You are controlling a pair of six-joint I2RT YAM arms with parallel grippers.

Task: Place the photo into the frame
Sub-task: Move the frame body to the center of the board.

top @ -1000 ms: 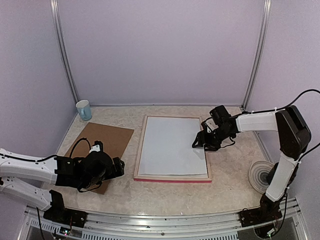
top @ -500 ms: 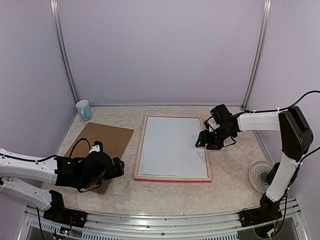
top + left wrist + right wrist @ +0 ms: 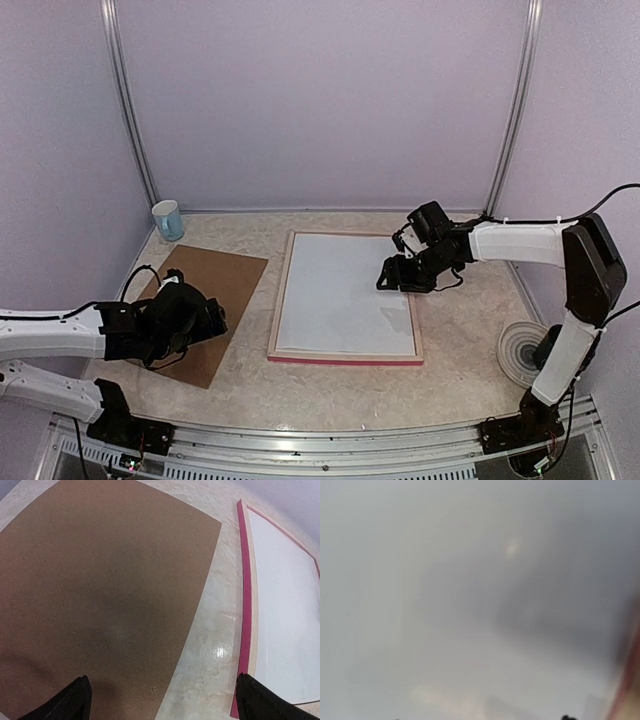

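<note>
Looking down on the frame (image 3: 345,353) lying flat at the middle of the table (image 3: 460,335), pale wood back upward, pink showing along its near edge and left side; inside the rails, a white sheet (image 3: 335,290) filling the opening, blank side up; cannot tell whether that is the photo's white back; over the sheet's far right part, just inside the right rail, the right gripper (image 3: 390,281); cannot tell whether touching the sheet or just clear of it, nor whether spread or clenched; from its wrist, only grey blur, a dark fingertip (image 3: 566,717) at the bottom edge and a reddish strip at the right. Above the near part of the brown backing board (image 3: 215,275), the left gripper (image 3: 165,702), released, fingers (image 3: 75,700) spread wide with nothing between; board flat, beside the frame's left rail yet apart from it; at the back left, a pale blue cup (image 3: 167,220), upright; by the right arm's base, a round white disc (image 3: 520,350).
</note>
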